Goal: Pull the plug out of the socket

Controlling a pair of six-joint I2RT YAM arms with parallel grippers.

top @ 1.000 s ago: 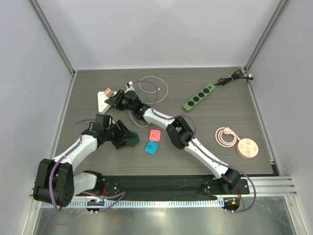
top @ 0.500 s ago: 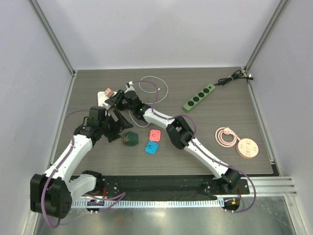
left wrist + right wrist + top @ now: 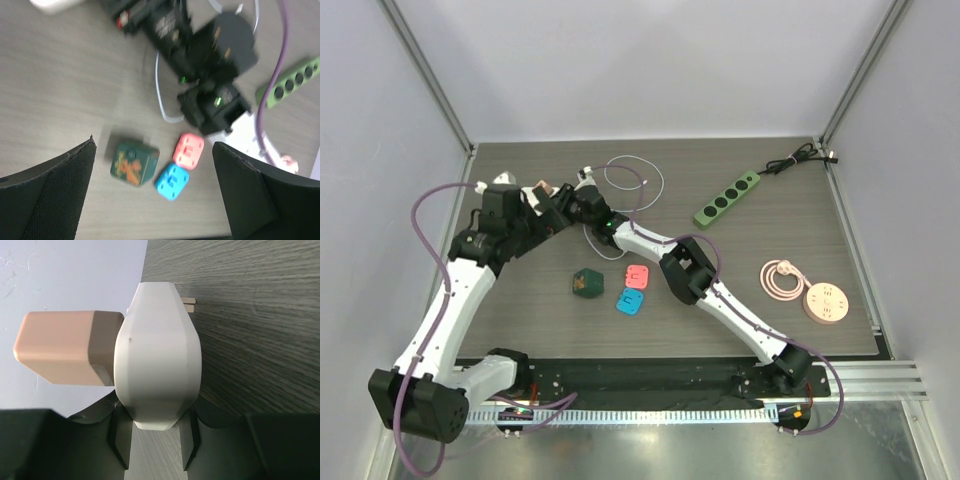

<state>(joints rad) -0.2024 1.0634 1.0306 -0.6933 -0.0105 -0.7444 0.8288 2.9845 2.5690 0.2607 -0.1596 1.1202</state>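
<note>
The right arm reaches across the wood-grain counter (image 3: 770, 230) to about ten o'clock, where its pincer (image 3: 156, 412) is clamped on the white socket adapter (image 3: 157, 350), one finger on each flank. The beige-pink plug (image 3: 65, 355) sits in that adapter, jutting out at nine o'clock in the right wrist view. The left pincer (image 3: 153, 145) hovers close by, fingers wide apart and empty, above a green cube (image 3: 134, 162), a pink cube (image 3: 188, 150) and a blue cube (image 3: 171, 181). The socket looks braced and the approach is in hand. Next, the left pincer must line up on the plug, close, and draw straight away from the adapter.
</note>
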